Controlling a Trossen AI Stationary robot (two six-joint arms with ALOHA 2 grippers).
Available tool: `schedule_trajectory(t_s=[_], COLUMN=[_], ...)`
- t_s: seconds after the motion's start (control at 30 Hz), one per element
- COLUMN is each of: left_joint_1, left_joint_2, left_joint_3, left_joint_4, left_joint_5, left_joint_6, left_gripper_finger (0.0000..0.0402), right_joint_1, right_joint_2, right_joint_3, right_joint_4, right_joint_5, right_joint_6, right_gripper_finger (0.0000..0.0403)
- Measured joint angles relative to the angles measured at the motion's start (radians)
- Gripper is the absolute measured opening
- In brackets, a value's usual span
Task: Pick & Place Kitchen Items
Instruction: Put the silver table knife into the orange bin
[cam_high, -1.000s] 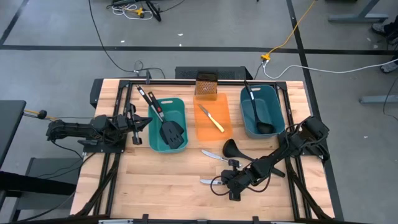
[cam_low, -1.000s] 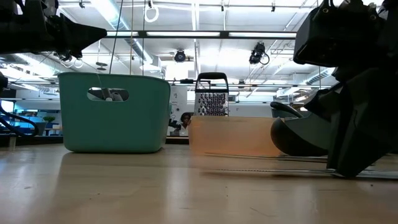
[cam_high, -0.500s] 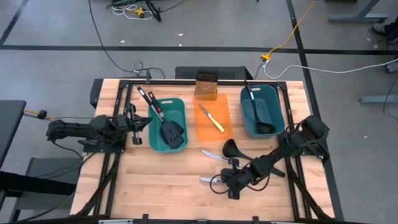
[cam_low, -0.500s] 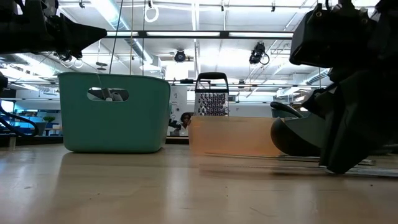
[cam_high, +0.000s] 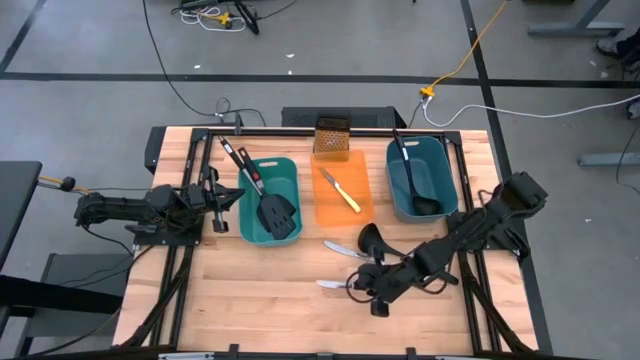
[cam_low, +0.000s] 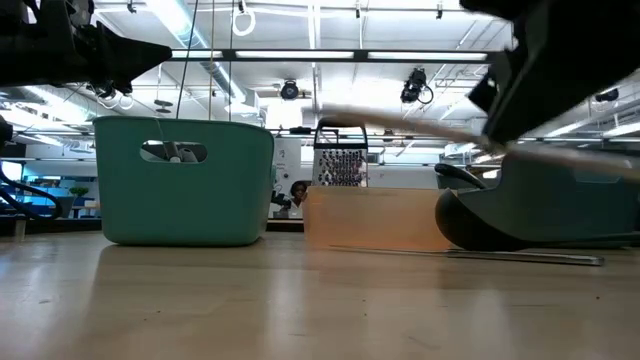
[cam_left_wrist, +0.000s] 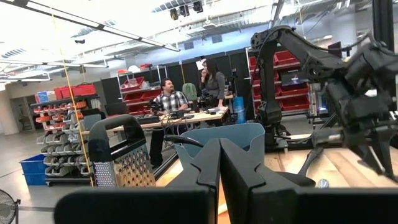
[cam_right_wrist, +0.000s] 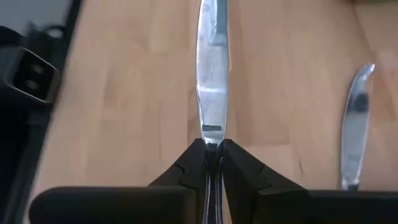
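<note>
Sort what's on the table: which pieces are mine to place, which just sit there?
Job: held silver knife in right tool; second silver knife; loose ladle; yellow-handled knife; spatulas.
Bystanders: box grater; teal tubs; orange tray.

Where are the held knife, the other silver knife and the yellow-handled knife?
Held knife (cam_right_wrist: 211, 74): right wrist view, middle of its blade.
Other silver knife (cam_right_wrist: 356, 118): right wrist view, its blade.
Yellow-handled knife (cam_high: 348, 199): high view, its yellow handle.

held table knife (cam_right_wrist: 210, 74) handle hidden between end effector fingers, second table knife (cam_right_wrist: 356, 124) partly hidden behind end effector finger
</note>
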Motion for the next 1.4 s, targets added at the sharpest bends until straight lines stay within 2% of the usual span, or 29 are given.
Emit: schedule_trajectory(t_s=[0.5,0.8,1.23,1.4], left_joint_1=[0.0,0.0,0.0,0.0], left_joint_2=[0.0,0.0,0.0,0.0], left_joint_3=[0.0,0.0,0.0,0.0], left_joint_4=[0.0,0.0,-0.007,-0.014], left_joint_5=[0.001,0.001,0.0,0.0], left_joint_6=[-0.003,-0.001,0.0,0.0], left_gripper_finger=[0.0015,0.0015,0.0015,0.0015], right_joint_1=[-0.057,-0.098,-0.168,-0.184], right_joint_2=[-0.352,-0.531,-0.835,-0.954], right_joint_3=[0.0,0.001,0.001,0.002], right_joint_4=[0.002,0.0,-0.072,-0.161], right_joint_5=[0.074,0.073,0.074,0.136], right_joint_6=[-0.25,-0.38,-0.509,-0.527], right_gripper_finger=[0.0046,0.0046,0.0046,0.0046])
